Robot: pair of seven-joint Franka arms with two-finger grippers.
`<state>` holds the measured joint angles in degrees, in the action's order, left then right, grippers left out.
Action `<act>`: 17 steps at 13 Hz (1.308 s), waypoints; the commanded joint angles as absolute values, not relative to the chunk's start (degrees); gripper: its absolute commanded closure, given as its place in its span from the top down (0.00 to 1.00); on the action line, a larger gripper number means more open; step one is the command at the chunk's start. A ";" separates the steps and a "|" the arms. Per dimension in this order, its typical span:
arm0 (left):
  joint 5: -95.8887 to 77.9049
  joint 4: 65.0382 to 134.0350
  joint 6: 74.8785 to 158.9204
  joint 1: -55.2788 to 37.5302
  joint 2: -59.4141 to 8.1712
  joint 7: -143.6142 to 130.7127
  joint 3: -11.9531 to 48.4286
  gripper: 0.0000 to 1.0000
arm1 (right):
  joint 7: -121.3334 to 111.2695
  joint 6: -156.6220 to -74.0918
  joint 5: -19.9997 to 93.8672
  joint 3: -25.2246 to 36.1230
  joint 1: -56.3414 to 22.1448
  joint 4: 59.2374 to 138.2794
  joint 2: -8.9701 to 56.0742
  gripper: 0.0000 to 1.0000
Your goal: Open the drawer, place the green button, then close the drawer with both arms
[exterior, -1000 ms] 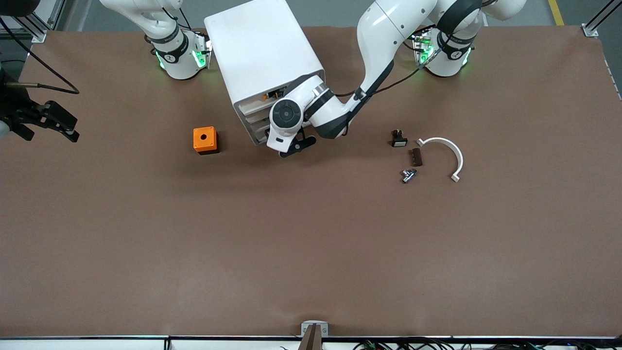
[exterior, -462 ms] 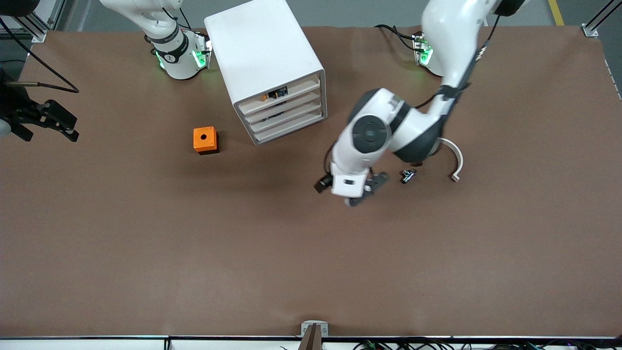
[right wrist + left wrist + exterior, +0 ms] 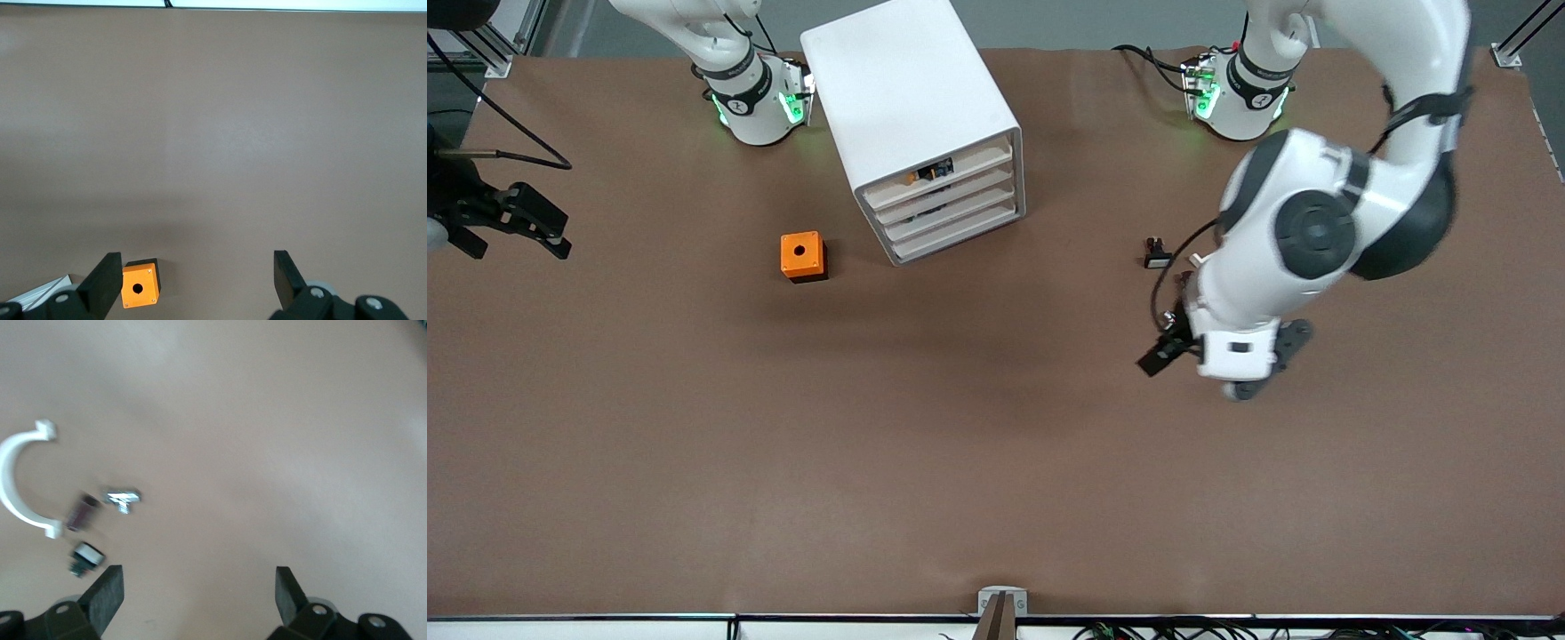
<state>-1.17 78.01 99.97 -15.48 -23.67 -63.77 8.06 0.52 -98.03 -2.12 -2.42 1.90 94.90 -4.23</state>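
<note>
The white cabinet (image 3: 911, 107) stands near the robot bases, and all of its drawers (image 3: 951, 212) are shut flush. The top drawer shows orange and black parts (image 3: 930, 171). No green-capped button shows in any view. My left gripper (image 3: 1232, 360) is open and empty, up in the air over the small parts toward the left arm's end of the table; its own view (image 3: 199, 593) shows bare table between the fingers. My right gripper (image 3: 547, 229) is open and empty and waits at the right arm's end of the table; it also shows in its own view (image 3: 197, 280).
An orange box with a hole (image 3: 802, 256) sits beside the cabinet and shows in the right wrist view (image 3: 140, 285). A black switch with a white face (image 3: 1156, 255), a brown piece (image 3: 81, 512), a metal fitting (image 3: 122, 499) and a white curved clamp (image 3: 17, 487) lie under the left arm.
My left arm has swung away from the cabinet front toward its own end of the table and now hangs over the small parts. The right arm has not moved.
</note>
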 commanded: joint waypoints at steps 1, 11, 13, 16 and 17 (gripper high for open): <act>0.09 79.72 95.03 -10.13 -17.95 -55.33 8.53 1.00 | -0.35 -97.82 -2.29 -3.16 2.81 95.10 -4.83 1.00; 0.09 88.22 88.94 1.75 -0.38 -23.24 7.03 1.00 | -0.70 -97.91 -2.29 -3.16 2.81 95.19 -4.92 1.00; 0.00 92.69 88.94 2.99 4.37 -15.15 7.03 1.00 | -0.70 -97.91 -2.29 -3.16 2.73 95.19 -4.92 1.00; -0.26 99.99 90.16 2.99 10.70 -11.60 7.12 1.00 | -0.70 -97.91 -2.29 -3.16 2.64 95.19 -4.92 1.00; -0.26 101.59 90.44 2.90 11.94 -11.60 7.21 1.00 | -0.70 -97.91 -2.29 -3.16 2.55 95.19 -4.92 1.00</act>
<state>-0.91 95.14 88.33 2.88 6.85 -13.17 7.00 0.08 -98.01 -2.12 -2.52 1.90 95.02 -4.23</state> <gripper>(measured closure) 0.000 0.000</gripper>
